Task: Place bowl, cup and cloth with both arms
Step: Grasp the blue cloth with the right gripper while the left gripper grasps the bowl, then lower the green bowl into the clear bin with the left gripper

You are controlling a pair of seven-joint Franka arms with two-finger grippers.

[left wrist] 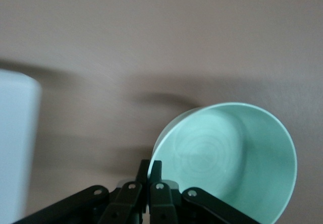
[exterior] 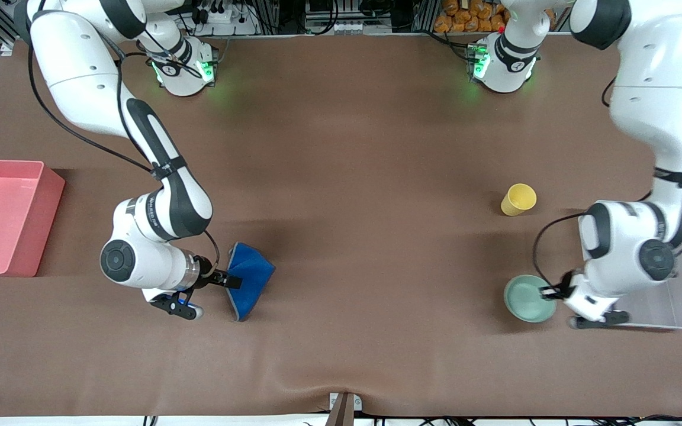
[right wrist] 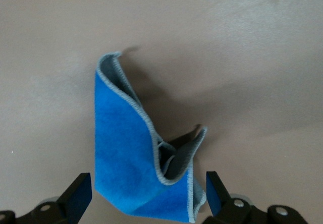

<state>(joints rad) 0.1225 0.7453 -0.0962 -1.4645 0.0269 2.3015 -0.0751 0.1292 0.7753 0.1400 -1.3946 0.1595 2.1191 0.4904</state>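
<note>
The pale mint green bowl (exterior: 527, 299) is near the front of the table at the left arm's end. My left gripper (exterior: 554, 291) is shut on its rim; the left wrist view shows both fingers (left wrist: 150, 171) pinching the rim of the bowl (left wrist: 232, 158). The yellow cup (exterior: 518, 199) stands upright, farther from the front camera than the bowl. The blue cloth (exterior: 249, 278) lies bunched at the right arm's end. My right gripper (exterior: 225, 279) is open, with the cloth (right wrist: 126, 153) between its fingers (right wrist: 81, 193).
A red bin (exterior: 3, 213) sits at the table edge at the right arm's end. A clear tray (exterior: 678, 296) lies beside the bowl at the left arm's end and also shows in the left wrist view (left wrist: 15, 143). Brown cloth covers the table.
</note>
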